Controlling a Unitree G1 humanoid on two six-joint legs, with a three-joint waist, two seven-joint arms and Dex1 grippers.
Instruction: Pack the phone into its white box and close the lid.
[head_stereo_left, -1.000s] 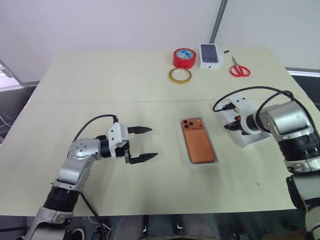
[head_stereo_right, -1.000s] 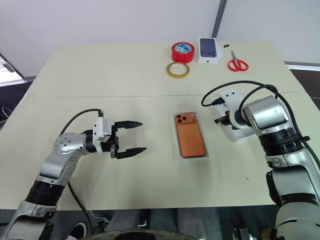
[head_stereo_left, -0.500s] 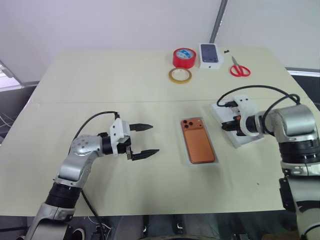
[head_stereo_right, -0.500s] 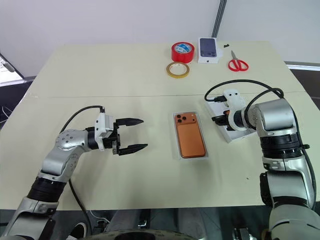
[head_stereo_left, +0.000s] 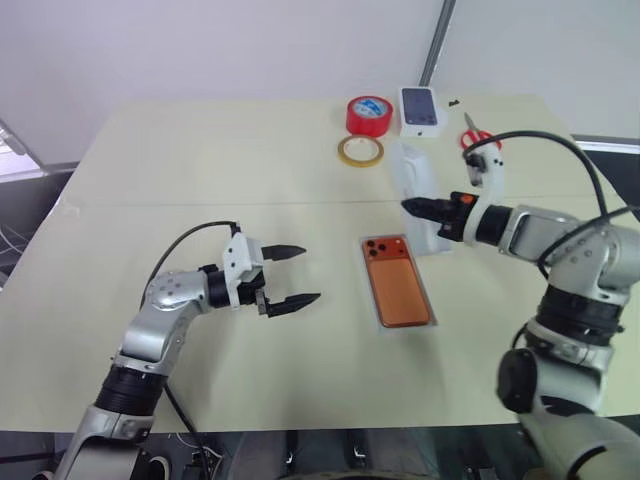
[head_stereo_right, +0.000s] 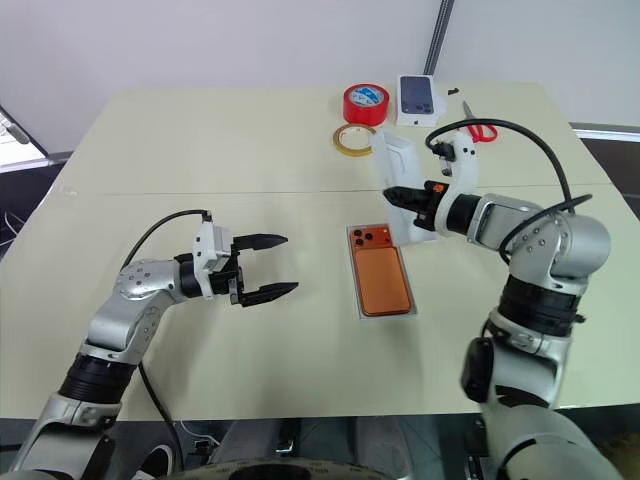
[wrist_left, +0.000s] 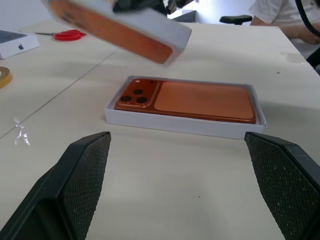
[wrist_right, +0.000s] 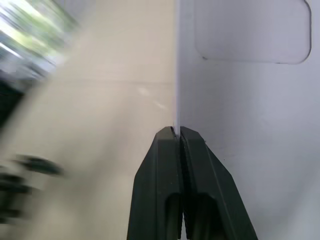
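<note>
The orange phone (head_stereo_left: 397, 285) lies face down in the white box (head_stereo_left: 408, 326) at mid-table, its camera lenses at the far end. My right gripper (head_stereo_left: 408, 207) is shut on one wall of the white lid (head_stereo_left: 418, 185). It holds the lid tilted on edge in the air, just above and to the right of the box's far end. The right wrist view shows the fingertips (wrist_right: 176, 132) pinched on the lid's thin wall (wrist_right: 250, 125). My left gripper (head_stereo_left: 310, 273) stands open to the left of the box, pointing at it, with nothing between its fingers.
At the table's far edge lie a red tape roll (head_stereo_left: 369, 114), a yellow tape ring (head_stereo_left: 359, 151), a small white carton printed with a phone picture (head_stereo_left: 422, 110) and red scissors (head_stereo_left: 480, 135). A person sits beyond the table in the left wrist view (wrist_left: 280, 15).
My right gripper has lifted the lid off the table at the right, carried it up and to the left, and turned it on edge beside the phone. The left gripper has stayed put.
</note>
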